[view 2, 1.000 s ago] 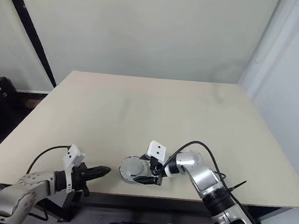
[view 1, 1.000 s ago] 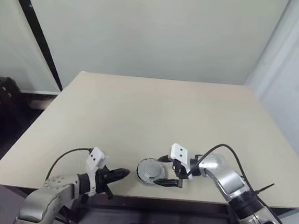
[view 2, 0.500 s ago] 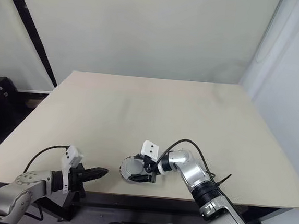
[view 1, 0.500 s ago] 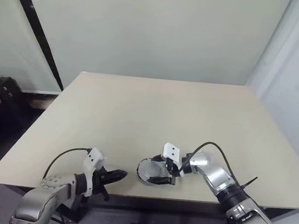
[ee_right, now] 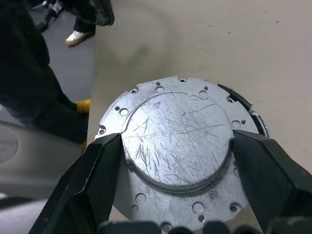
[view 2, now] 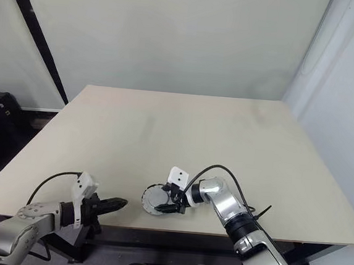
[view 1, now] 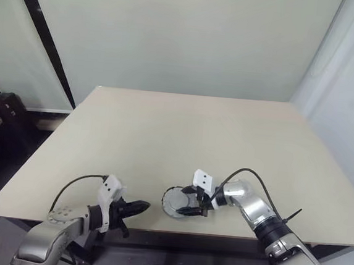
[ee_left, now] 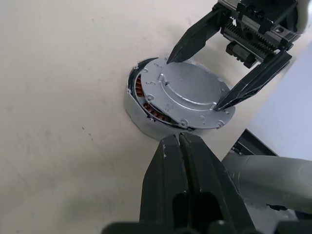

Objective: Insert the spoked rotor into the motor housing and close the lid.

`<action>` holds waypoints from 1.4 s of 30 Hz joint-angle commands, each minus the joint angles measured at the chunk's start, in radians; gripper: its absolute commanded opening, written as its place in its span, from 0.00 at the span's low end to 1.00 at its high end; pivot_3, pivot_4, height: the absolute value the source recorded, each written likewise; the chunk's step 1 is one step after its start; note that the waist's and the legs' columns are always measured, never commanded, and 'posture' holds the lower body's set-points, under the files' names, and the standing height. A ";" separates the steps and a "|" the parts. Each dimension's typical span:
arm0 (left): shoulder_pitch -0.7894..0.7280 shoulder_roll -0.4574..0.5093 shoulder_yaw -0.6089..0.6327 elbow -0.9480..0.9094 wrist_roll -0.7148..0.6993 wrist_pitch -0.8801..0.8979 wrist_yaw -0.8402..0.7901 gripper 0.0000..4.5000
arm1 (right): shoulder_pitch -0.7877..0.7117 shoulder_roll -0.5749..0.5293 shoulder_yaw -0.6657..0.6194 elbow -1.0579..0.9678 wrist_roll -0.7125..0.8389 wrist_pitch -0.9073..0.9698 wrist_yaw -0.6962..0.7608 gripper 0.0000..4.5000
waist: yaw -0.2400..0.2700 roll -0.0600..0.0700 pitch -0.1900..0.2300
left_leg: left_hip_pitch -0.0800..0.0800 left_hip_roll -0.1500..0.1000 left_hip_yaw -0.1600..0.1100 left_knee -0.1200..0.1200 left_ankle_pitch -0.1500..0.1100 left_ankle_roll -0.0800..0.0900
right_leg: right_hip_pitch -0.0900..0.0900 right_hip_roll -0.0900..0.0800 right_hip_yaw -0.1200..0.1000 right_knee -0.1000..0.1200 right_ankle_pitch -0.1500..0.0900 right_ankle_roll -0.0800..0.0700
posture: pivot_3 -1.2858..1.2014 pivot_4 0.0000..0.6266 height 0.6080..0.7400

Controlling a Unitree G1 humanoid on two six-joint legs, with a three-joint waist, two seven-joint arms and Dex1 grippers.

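Right fingers (ee_left: 197,83) straddling lid (ee_left: 187,95), left fingers (ee_left: 181,161) closed empty, copper windings (ee_left: 146,105) in left wrist view

We see the motor housing (ee_left: 139,114), a low round pale-walled shell, standing upright on the bench (view 1: 182,139) close to its near edge. Copper-orange coil windings (ee_left: 146,102) show through a crescent gap along one side of its top. The lid (ee_right: 175,146), a flat round silvery-grey disc with a raised, scratched central face and small holes around its flange, lies on top of the housing. We note that it sits slightly off-centre, leaving that crescent of the interior uncovered on one side. The right gripper (ee_left: 197,83) brackets the lid, its two black fingers at opposite edges of the raised face; we cannot tell whether they press it.
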 commanded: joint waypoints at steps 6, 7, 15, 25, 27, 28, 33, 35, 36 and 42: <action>-0.042 -0.015 -0.014 0.004 0.021 -0.029 0.011 0.00 | -0.006 0.030 -0.040 -0.112 0.011 0.110 -0.062 0.74 | 0.000 0.000 0.000 | -0.001 0.000 0.000 0.000 0.000 0.000 | 0.000 0.000 0.000 0.000 0.000 0.000 | 0.52 0.00 1.00; -0.045 -0.016 -0.016 0.006 0.022 -0.030 0.012 0.00 | -0.005 0.028 -0.036 -0.118 0.006 0.114 -0.065 0.74 | 0.000 0.000 0.000 | -0.001 0.000 0.000 0.000 0.000 0.000 | 0.000 0.000 0.000 0.000 0.000 0.000 | 0.52 0.00 1.00; -0.068 -0.033 -0.036 0.022 0.030 -0.038 0.030 0.00 | 0.016 0.029 0.001 -0.185 -0.043 0.206 -0.145 0.74 | 0.000 0.000 0.000 | -0.001 0.000 0.000 0.000 0.000 0.000 | 0.000 0.000 0.000 0.000 0.000 0.000 | 0.52 0.00 1.00; -0.084 -0.052 -0.043 0.033 0.043 -0.040 0.033 0.00 | 0.037 0.029 0.047 -0.225 -0.102 0.254 -0.217 0.74 | 0.000 0.000 0.000 | 0.000 0.000 0.000 0.000 0.000 0.000 | 0.000 0.000 0.000 0.000 0.000 0.000 | 0.52 0.00 1.00; -0.086 -0.058 -0.047 0.033 0.047 -0.041 0.035 0.00 | 0.037 0.023 0.056 -0.224 -0.106 0.251 -0.215 0.74 | 0.000 0.000 0.000 | 0.000 0.000 0.000 0.000 0.000 0.000 | 0.000 0.000 0.000 0.000 0.000 0.000 | 0.52 0.00 1.00; -0.087 -0.062 -0.050 0.034 0.049 -0.042 0.036 0.00 | 0.037 0.018 0.060 -0.223 -0.108 0.251 -0.214 0.74 | 0.000 0.000 0.000 | 0.000 0.000 0.000 0.000 0.000 0.000 | 0.000 0.000 0.000 0.000 0.000 0.000 | 0.52 0.00 1.00; -0.101 -0.086 -0.067 0.045 0.064 -0.057 0.041 0.00 | 0.031 0.005 0.070 -0.221 -0.109 0.252 -0.203 0.74 | 0.000 0.000 0.000 | 0.000 0.000 0.000 0.000 0.000 0.000 | 0.000 0.000 0.000 0.000 0.000 0.000 | 0.52 0.00 1.00; -0.115 -0.106 -0.079 0.056 0.074 -0.076 0.051 0.00 | 0.028 0.003 0.071 -0.218 -0.111 0.251 -0.202 0.74 | 0.001 0.000 0.000 | 0.000 0.000 0.000 0.000 0.000 0.000 | 0.000 0.000 0.000 0.000 0.000 0.000 | 0.52 0.00 1.00; -0.122 -0.113 -0.085 0.061 0.082 -0.078 0.059 0.00 | 0.026 0.004 0.071 -0.216 -0.112 0.252 -0.201 0.74 | 0.001 0.000 0.000 | 0.000 -0.001 0.000 0.000 0.000 0.000 | 0.000 0.000 0.000 0.000 0.000 0.000 | 0.52 0.00 1.00; -0.149 -0.136 -0.146 0.115 0.163 -0.090 0.105 0.00 | 0.021 0.005 0.074 -0.211 -0.114 0.252 -0.196 0.74 | 0.000 0.000 -0.001 | 0.000 -0.001 0.000 0.000 0.000 0.001 | 0.000 0.000 0.000 0.000 0.000 0.000 | 0.52 0.00 1.00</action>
